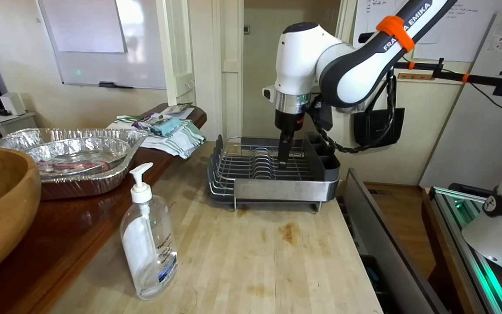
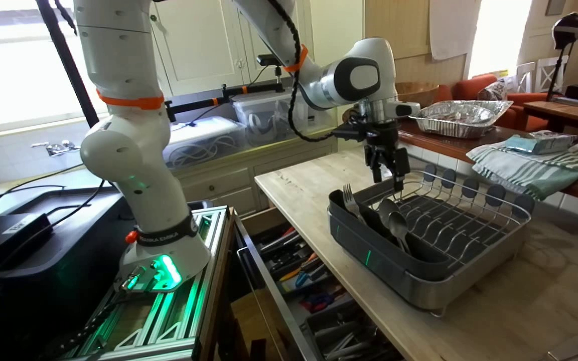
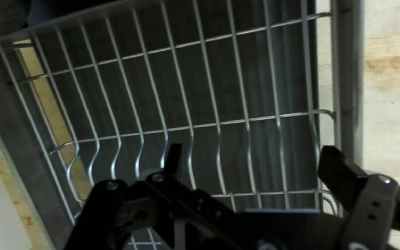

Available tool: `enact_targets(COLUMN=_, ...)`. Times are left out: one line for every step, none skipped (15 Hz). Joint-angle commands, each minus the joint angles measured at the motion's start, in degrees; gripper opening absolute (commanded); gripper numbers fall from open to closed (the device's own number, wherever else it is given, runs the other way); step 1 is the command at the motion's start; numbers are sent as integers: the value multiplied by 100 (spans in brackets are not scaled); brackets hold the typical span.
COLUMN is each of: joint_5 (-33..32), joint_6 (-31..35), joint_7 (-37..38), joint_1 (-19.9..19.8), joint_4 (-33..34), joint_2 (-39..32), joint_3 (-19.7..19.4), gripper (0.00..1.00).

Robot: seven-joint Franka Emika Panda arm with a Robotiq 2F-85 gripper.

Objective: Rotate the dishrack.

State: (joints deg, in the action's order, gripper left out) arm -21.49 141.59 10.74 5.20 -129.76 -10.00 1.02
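The dishrack (image 1: 283,190) is a metal wire rack with a dark grey tray base. It stands on the wooden worktop, and it also shows in an exterior view (image 2: 434,292) and in the wrist view (image 3: 347,86). A dark grey cutlery holder (image 2: 364,250) on one side of it holds a fork (image 2: 350,200) and spoons (image 2: 398,225). My gripper (image 1: 283,164) points down over the rack's wires. It also shows in an exterior view (image 2: 388,181). In the wrist view the gripper (image 3: 252,158) has its fingers wide apart with nothing between them. Whether a fingertip touches the rack I cannot tell.
A clear soap bottle (image 1: 150,248) stands on the worktop. An open drawer (image 2: 294,281) with utensils runs along its edge. A raised brown ledge holds a wooden bowl (image 1: 2,209), a foil pan (image 1: 98,176) and striped towels (image 1: 181,139).
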Motion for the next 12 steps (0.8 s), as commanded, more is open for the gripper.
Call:
enact_targets(joint_5=832, joint_6=-2, joint_7=-546, joint_1=-41, joint_4=-280, joint_2=138, joint_3=232, gripper=100)
enact_targets(joint_5=1093, joint_6=12, joint_7=-758, joint_1=-67, joint_4=-316, joint_2=137, joint_3=297, gripper=100)
enact_targets(joint_5=1336, joint_6=-2, joint_7=-984, joint_1=-87, joint_4=-332, joint_2=132, joint_3=353, gripper=100)
enact_targets(joint_5=1494, joint_6=-2, joint_7=-1135, joint_1=-91, joint_4=-346, joint_2=133, joint_3=380, gripper=100)
enact_targets(joint_5=1628, joint_6=-59, joint_7=-1293, joint_1=-93, joint_4=-335, joint_2=109, joint_3=403, gripper=100)
enact_targets(joint_5=1717, joint_6=-47, joint_7=-1383, joint_1=-94, joint_4=-335, joint_2=74, joint_3=410, gripper=100)
enact_targets(joint_5=1764, joint_6=-15, joint_7=-1477, joint_1=-94, joint_4=-333, joint_2=25, joint_3=408, gripper=100)
enact_targets(joint_5=1803, joint_6=11, joint_7=-1604, joint_1=-100, joint_4=-337, joint_2=-6, joint_3=410, gripper=100)
enact_targets(joint_5=1776, joint_6=24, joint_7=-1686, joint_1=-94, joint_4=-329, joint_2=-47, joint_3=398, gripper=98)
enact_targets(joint_5=1792, joint_6=41, joint_7=-1809, joint_1=-102, joint_4=-327, joint_2=-70, joint_3=403, gripper=74)
enact_targets(joint_5=1777, joint_6=56, joint_7=-1940, joint_1=-110, joint_4=-321, joint_2=-94, joint_3=407, gripper=73)
enact_targets(joint_5=1757, joint_6=72, joint_7=-2081, joint_1=-117, joint_4=-321, joint_2=-108, joint_3=413, gripper=70)
